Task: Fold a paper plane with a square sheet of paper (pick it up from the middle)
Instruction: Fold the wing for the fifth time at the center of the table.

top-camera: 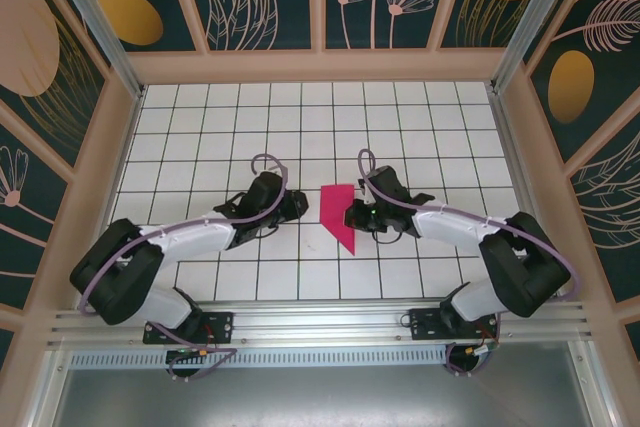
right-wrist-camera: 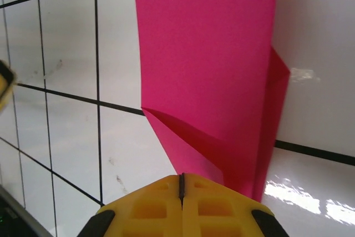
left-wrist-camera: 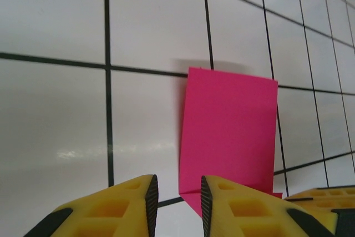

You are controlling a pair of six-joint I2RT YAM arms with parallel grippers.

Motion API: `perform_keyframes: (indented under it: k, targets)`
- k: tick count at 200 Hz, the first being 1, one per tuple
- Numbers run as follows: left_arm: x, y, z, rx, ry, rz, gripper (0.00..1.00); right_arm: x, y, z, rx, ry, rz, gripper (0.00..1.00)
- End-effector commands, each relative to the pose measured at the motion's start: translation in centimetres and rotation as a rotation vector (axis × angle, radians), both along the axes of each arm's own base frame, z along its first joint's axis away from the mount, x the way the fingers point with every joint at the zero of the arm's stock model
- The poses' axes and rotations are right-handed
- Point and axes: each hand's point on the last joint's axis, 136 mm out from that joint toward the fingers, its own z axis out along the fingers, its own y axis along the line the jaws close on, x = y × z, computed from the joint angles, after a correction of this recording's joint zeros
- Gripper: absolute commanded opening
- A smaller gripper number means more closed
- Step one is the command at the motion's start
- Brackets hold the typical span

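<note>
The square sheet of paper (top-camera: 338, 205) is magenta and lies on the white tiled floor between the two arms. It is folded into a narrow strip with a slanted point toward the near side. My left gripper (top-camera: 300, 205) sits just left of it. In the left wrist view its yellow fingers stand apart (left-wrist-camera: 178, 203) with floor and a corner of the paper showing between them, and the paper (left-wrist-camera: 230, 131) lies ahead and to the right. My right gripper (top-camera: 353, 215) is at the paper's right edge. Its pads are pressed together (right-wrist-camera: 181, 184) right at the folded flap of the paper (right-wrist-camera: 205, 54), and no paper shows between them.
The white tiled floor (top-camera: 220, 127) with black grid lines stretches to dark patterned walls with beige frames (top-camera: 320, 65) on three sides. A metal rail (top-camera: 320, 322) with the arm bases runs along the near edge. The tip of the right gripper's finger (left-wrist-camera: 321, 195) shows at the lower right of the left wrist view.
</note>
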Motion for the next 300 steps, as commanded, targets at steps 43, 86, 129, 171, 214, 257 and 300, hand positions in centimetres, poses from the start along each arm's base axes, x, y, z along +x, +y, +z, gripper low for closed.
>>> perform_keyframes:
  k: [43, 86, 129, 171, 214, 257, 300]
  targets:
    - [-0.1, -2.9, -0.6, -0.077, 0.072, -0.091, 0.29, 1.2, -0.3, -1.7, 0.034, 0.006, 0.011, 0.0]
    - [-0.5, -3.3, -1.4, -0.084, 0.104, -0.112, 0.31, 0.7, -1.3, -3.4, 0.044, 0.037, -0.009, 0.0]
    - [-0.6, -4.1, -1.7, -0.11, 0.129, -0.136, 0.35, 0.1, -2.2, -5.3, 0.06, 0.083, -0.039, 0.0]
    - [-1.0, -4.7, -2.1, -0.133, 0.168, -0.149, 0.4, -0.4, -2.7, -5.7, 0.115, 0.098, -0.067, 0.0]
    - [-1.3, -5.3, -2.9, -0.151, 0.219, -0.134, 0.41, -0.5, -3.1, -6.2, 0.11, 0.104, -0.078, 0.0]
    - [-1.0, -6.0, -4.1, -0.105, 0.242, -0.135, 0.42, -0.6, -3.1, -6.5, 0.109, 0.109, -0.079, 0.0]
    - [-1.1, -6.0, -5.0, -0.076, 0.263, -0.12, 0.42, -0.5, -3.1, -6.6, 0.111, 0.11, -0.084, 0.0]
